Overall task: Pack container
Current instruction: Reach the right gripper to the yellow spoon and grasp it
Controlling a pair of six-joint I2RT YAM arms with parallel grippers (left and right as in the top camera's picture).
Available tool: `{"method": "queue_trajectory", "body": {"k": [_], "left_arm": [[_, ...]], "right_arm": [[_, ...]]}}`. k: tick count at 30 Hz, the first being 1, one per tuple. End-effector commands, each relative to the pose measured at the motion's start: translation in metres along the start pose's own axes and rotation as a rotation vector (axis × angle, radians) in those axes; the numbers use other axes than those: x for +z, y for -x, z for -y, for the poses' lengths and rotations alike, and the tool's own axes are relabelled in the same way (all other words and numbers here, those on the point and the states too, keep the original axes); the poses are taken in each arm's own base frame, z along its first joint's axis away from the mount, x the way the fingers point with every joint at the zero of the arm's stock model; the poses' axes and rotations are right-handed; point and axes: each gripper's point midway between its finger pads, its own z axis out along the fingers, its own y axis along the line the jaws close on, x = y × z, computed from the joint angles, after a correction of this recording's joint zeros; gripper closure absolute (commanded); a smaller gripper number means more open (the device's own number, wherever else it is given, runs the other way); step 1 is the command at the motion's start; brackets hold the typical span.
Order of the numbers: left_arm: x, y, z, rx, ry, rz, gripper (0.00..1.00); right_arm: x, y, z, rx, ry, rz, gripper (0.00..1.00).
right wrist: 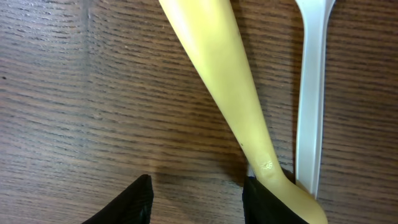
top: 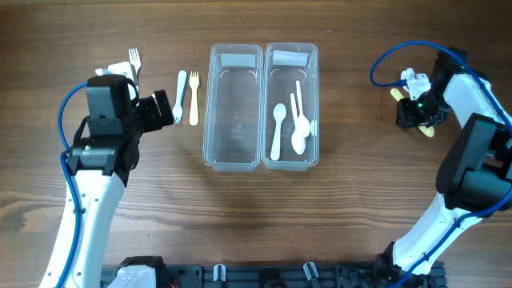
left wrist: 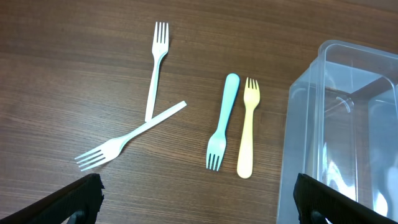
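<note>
Two clear containers stand mid-table. The left one [top: 234, 108] is empty, and its corner shows in the left wrist view [left wrist: 342, 124]. The right one [top: 290, 48] holds several white spoons [top: 298, 132]. A teal fork [left wrist: 222, 121] and a yellow fork [left wrist: 247, 127] lie side by side just left of the containers. Two white forks [left wrist: 127, 138] cross further left. My left gripper [left wrist: 199, 202] is open and empty above the wood near the forks. My right gripper [right wrist: 196, 202] is partly open low over the table at the far right. A yellow utensil handle [right wrist: 224, 81] lies against its right finger, with a white utensil [right wrist: 311, 93] beside it.
In the overhead view the teal fork [top: 181, 96] and yellow fork [top: 194, 108] lie between my left gripper [top: 164, 108] and the left container. My right gripper [top: 420, 112] sits near the table's right edge, with blue cable looping above it.
</note>
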Motion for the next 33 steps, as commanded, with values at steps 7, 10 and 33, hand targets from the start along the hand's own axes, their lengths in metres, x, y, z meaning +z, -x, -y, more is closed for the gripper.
{"method": "queue_trajectory", "body": {"k": [7, 10, 33], "left_arm": [[-0.002, 0.008, -0.003, 0.01, 0.015, 0.018, 0.0], [-0.002, 0.008, -0.003, 0.01, 0.015, 0.018, 0.0], [-0.002, 0.008, -0.003, 0.01, 0.015, 0.018, 0.0]], "right_arm": [[-0.007, 0.006, 0.006, -0.021, -0.032, 0.0, 0.55], [-0.016, 0.015, 0.008, -0.025, -0.041, 0.04, 0.54], [-0.008, 0.034, 0.018, -0.068, -0.079, 0.108, 0.51]]}}
